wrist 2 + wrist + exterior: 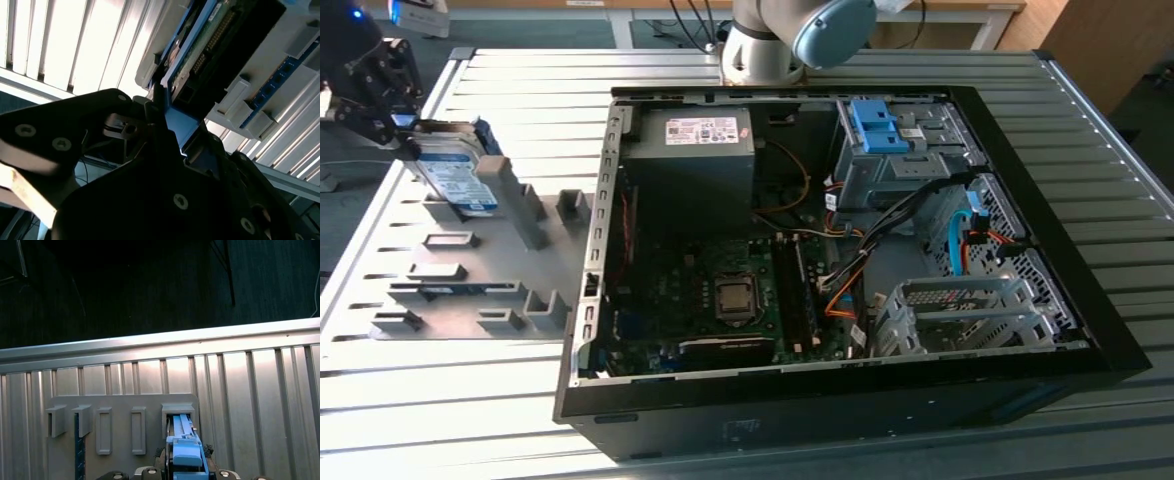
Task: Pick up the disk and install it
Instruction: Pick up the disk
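gripper clamped on blue edge of disk | disk standing at grey rack, 10 o'clock of case | risk: thin-edge hold, tilt could jam or slip

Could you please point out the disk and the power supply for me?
the disk (456, 178): exterior view, on its white-and-blue label.
the power supply (694, 185): exterior view, on its grey face below the sticker.

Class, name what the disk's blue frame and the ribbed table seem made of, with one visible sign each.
The disk: its frame is probably plastic, uniform matte blue with moulded edges. Table: likely metal, perhaps aluminium; silvery ribbed panels with bright glare.
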`<state>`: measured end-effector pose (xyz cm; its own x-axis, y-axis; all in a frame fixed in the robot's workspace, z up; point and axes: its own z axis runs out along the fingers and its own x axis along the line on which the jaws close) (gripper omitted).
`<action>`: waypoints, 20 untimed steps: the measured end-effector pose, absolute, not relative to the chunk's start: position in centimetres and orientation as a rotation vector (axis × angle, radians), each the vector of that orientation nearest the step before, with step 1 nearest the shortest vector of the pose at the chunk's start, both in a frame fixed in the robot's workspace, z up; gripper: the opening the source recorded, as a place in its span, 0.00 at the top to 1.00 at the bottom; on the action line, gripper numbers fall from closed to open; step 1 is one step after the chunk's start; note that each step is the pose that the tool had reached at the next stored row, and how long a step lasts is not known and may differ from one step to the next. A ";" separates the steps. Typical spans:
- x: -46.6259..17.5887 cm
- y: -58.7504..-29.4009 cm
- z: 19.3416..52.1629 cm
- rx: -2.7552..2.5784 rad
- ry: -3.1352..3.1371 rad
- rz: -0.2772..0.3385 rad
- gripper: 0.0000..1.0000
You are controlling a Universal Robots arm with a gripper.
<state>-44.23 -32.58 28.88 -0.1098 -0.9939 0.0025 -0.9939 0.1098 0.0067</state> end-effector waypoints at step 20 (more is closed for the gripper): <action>-44.2 -32.6 28.9 2.162 -2.270 -0.005 0.63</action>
